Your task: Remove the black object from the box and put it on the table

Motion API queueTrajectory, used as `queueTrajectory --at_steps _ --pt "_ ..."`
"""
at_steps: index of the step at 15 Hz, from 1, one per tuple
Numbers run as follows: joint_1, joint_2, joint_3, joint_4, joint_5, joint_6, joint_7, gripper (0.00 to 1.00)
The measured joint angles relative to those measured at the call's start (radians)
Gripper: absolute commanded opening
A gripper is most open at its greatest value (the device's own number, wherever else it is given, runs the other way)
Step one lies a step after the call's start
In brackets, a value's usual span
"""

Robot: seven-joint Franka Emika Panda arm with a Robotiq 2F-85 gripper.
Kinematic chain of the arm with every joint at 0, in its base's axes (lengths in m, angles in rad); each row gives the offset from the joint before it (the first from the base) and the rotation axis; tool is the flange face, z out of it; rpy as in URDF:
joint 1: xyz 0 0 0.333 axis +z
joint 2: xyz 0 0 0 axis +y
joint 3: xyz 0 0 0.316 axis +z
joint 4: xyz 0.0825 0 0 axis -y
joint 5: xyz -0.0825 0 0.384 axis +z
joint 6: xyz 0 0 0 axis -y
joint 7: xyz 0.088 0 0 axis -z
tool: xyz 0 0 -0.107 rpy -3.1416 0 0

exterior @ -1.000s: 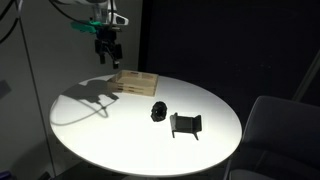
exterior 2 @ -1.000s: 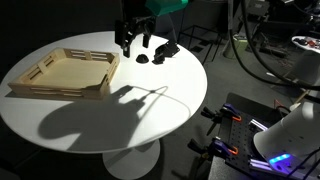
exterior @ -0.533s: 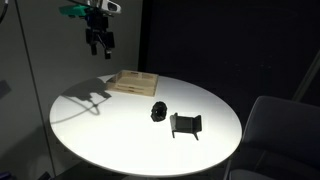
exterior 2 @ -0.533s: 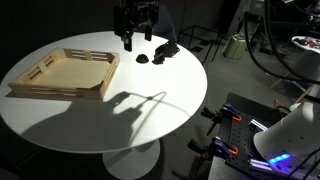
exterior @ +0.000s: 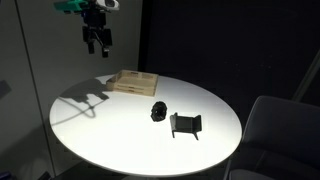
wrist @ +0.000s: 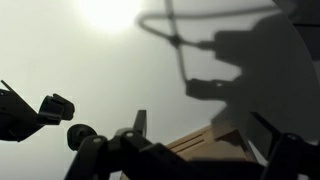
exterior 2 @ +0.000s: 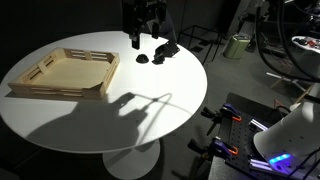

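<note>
The black object is a small roundish lump lying on the white table, outside the box. It also shows in an exterior view and in the wrist view. The box is a shallow pale wooden tray, empty in an exterior view; one corner of it shows in the wrist view. My gripper hangs high above the table near the box, open and empty. It also shows in an exterior view, and its fingers stand apart in the wrist view.
A larger black bracket-like stand sits on the table beside the black object, and shows in an exterior view and in the wrist view. A grey chair stands by the table's edge. The arm casts a shadow on the table top.
My gripper has risen higher above the table and drifted away from the box, still open and empty. The black object, stand and box have not moved.
</note>
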Motion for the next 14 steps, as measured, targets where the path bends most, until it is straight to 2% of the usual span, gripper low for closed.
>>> queueTrajectory --at_steps 8,14 --pt "0.000 0.010 0.001 -0.004 -0.006 0.000 0.000 1.00" --pt "-0.036 0.022 -0.009 -0.020 -0.080 -0.027 0.029 1.00"
